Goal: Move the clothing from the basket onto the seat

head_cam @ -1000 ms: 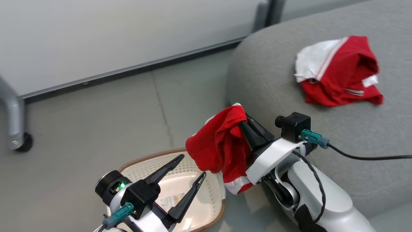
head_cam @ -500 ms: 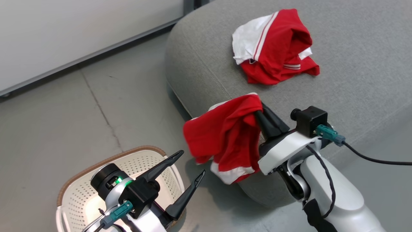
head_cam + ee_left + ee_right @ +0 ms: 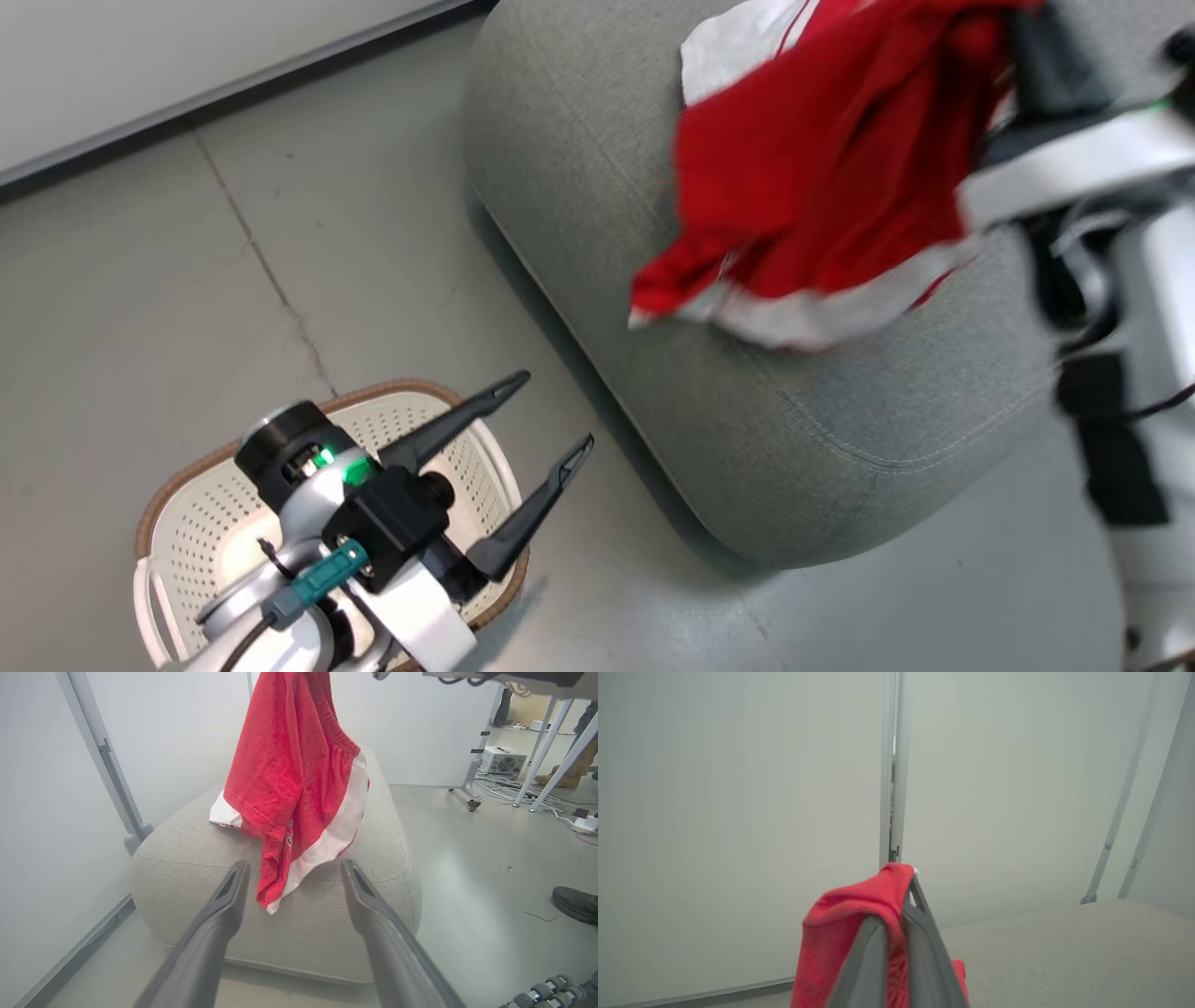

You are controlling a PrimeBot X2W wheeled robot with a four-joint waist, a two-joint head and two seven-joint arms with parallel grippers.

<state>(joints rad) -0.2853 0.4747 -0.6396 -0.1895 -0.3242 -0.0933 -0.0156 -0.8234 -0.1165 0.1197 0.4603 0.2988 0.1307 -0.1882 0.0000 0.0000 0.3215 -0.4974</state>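
Bright even light, head view motion-blurred

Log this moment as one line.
right gripper: shut on red shorts, above seat | left gripper: open, empty, near basket | second garment: on seat | step: release pending

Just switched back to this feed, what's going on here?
The right gripper is shut on a pair of red shorts with white trim, which hang over the grey sofa, not yet put down. Another red and white garment lies on the sofa behind them. The left gripper is open and empty above the white basket on the floor; the part of the basket in view holds no clothing.
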